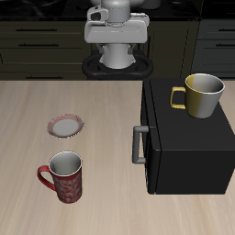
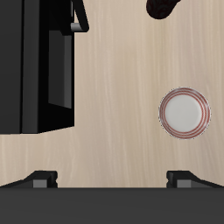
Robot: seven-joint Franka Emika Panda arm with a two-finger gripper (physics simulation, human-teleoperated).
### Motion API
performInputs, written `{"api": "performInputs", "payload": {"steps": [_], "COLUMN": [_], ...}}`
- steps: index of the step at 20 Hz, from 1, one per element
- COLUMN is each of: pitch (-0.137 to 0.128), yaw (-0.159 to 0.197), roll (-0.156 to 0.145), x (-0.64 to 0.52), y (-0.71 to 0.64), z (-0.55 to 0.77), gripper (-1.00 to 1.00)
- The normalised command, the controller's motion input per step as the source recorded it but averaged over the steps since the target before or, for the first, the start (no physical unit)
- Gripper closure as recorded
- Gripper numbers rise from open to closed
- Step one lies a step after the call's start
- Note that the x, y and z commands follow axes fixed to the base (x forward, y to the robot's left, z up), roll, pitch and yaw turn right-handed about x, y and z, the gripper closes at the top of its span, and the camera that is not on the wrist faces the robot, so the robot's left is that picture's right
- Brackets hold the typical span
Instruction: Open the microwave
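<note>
fingers point(image 2: 112, 179) spread wide and empty, best lowered squarely around microwave point(image 1: 188, 151) door's grey bar handle point(image 1: 139, 145), then pulled outward.

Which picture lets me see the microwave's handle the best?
The exterior view. There the handle shows whole, a grey bar standing out from the closed door of the microwave. The wrist view looks straight down, so it catches the handle only partly, cut off by the picture's edge beside the black box.

Arm upright at table's back; hand point(image 2: 112, 180) pointing down, fingers point(image 2: 40, 179) spread, holding nothing.
</note>
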Motion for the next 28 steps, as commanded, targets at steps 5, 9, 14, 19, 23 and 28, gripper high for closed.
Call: {"api": "performInputs", "payload": {"steps": [5, 9, 14, 19, 23, 28], "pitch": [-0.039, 0.015, 0.023, -0.016, -0.024, 0.008], "yaw": [0.033, 0.042, 0.066, 0.037, 0.077, 0.038], "roll": [-0.033, 0.000, 0.021, -0.027, -0.015, 0.000], "x": [0.21, 0.29, 0.45, 0.39, 0.39, 0.32], "y": [-0.05, -0.02, -0.04, -0.09, -0.04, 0.00], "z": [0.18, 0.05, 0.00, 0.12, 0.11, 0.03], "gripper": [-1.00, -1.00, -1.00, -1.00, -1.00, -1.00]}}
